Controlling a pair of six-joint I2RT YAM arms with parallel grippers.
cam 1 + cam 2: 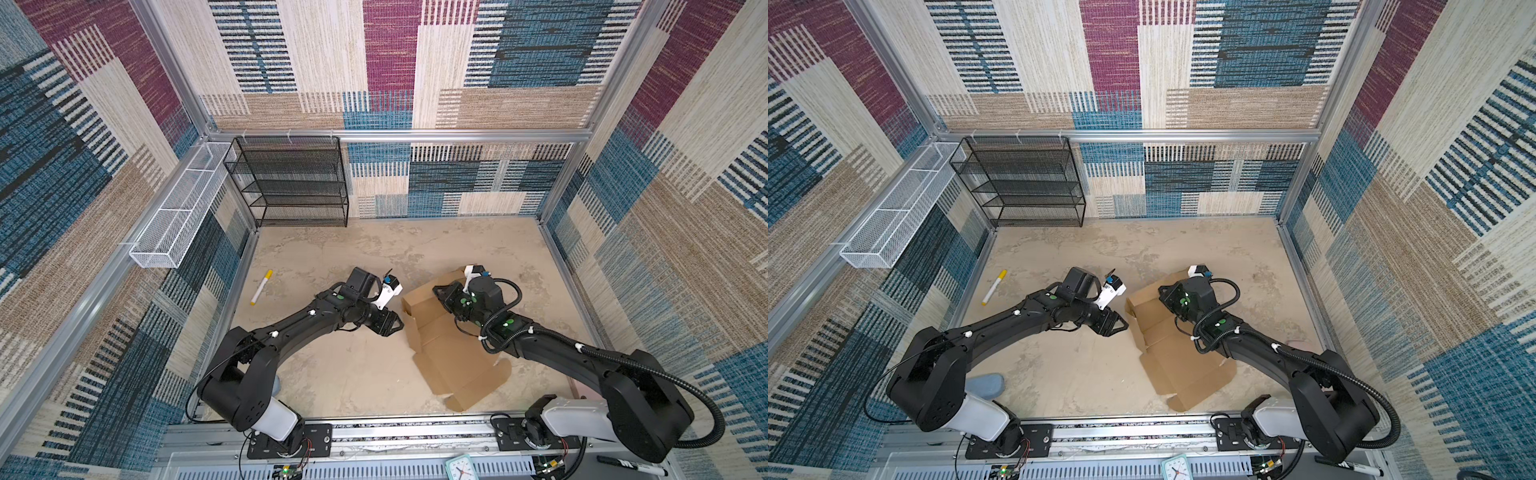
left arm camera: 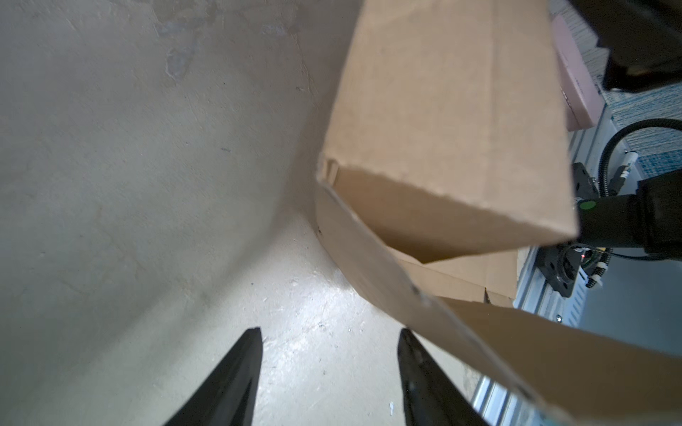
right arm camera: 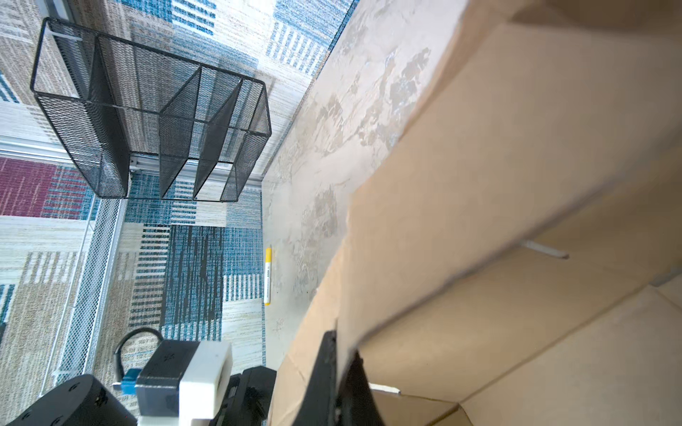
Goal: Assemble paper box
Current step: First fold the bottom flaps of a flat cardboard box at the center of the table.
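Patchwork woven walls [image 1: 291, 62] enclose a mottled beige floor [image 1: 332, 374], with a black mesh shelf [image 1: 291, 183] and white mesh basket [image 1: 174, 216].

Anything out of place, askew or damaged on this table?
One stray item: a yellow-capped marker lies loose on the table near its left edge, apart from the paper box. The box is half folded, one end raised, the rest flat; no tear shows.
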